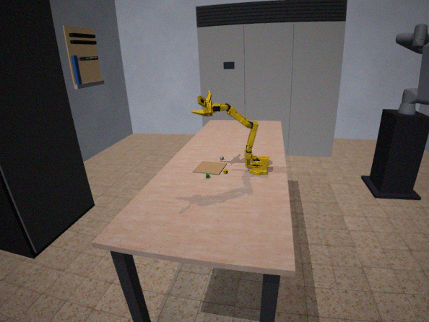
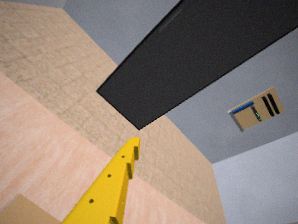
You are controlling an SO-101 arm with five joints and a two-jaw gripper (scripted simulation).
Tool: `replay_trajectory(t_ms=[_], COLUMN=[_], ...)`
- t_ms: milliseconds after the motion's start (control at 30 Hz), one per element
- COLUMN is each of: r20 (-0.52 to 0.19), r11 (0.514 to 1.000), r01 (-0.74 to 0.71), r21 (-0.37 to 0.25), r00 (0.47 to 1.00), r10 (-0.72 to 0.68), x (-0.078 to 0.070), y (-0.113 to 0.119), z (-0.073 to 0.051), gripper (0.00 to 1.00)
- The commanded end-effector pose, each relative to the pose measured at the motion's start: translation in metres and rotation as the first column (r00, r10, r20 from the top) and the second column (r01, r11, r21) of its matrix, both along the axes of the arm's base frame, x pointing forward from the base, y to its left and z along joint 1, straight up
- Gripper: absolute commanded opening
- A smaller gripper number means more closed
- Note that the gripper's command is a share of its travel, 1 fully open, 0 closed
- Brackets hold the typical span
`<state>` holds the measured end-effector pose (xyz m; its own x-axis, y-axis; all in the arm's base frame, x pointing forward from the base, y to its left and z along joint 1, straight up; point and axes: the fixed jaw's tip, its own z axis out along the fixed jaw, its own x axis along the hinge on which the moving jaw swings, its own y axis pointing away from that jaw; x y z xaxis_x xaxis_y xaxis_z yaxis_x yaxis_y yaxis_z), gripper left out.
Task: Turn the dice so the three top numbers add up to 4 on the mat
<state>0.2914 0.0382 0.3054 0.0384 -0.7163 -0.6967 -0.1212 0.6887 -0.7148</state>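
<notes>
A tan mat (image 1: 209,167) lies flat on the table, left of my arm's base. Three small dice lie on the table around it, none on the mat: a green die (image 1: 207,175) at its near edge, a yellow die (image 1: 225,172) at its near right corner, and a white die (image 1: 222,158) beyond its far right corner. Their top numbers are too small to read. My gripper (image 1: 201,105) is raised high above the table, well clear of the mat, open wide and empty. In the wrist view only one yellow finger (image 2: 112,187) and a corner of the mat (image 2: 20,212) show.
My yellow arm's base (image 1: 259,165) stands on the table right of the mat. A black cabinet (image 1: 32,126) stands left of the table and a grey robot on a black pedestal (image 1: 397,151) to the right.
</notes>
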Motion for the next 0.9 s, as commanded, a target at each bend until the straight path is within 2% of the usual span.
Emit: replay_trajectory(t_ms=[0,633,767,867], r20=[0.004,0.001,-0.025,-0.071], r11=[1.000,1.000,1.000,0.997], r01=[0.000,0.002,0.022,0.060], r21=[0.002,0.003,0.021,0.051], r00=[1.000,1.000,0.999,0.996], r10=[0.000,-0.002,-0.022,-0.057], x=[-0.001,-0.001,0.001,0.004], y=[0.000,-0.001,-0.006,-0.015], z=[0.001,0.000,-0.007,-0.019], gripper=[1.00,1.00,0.98,0.94])
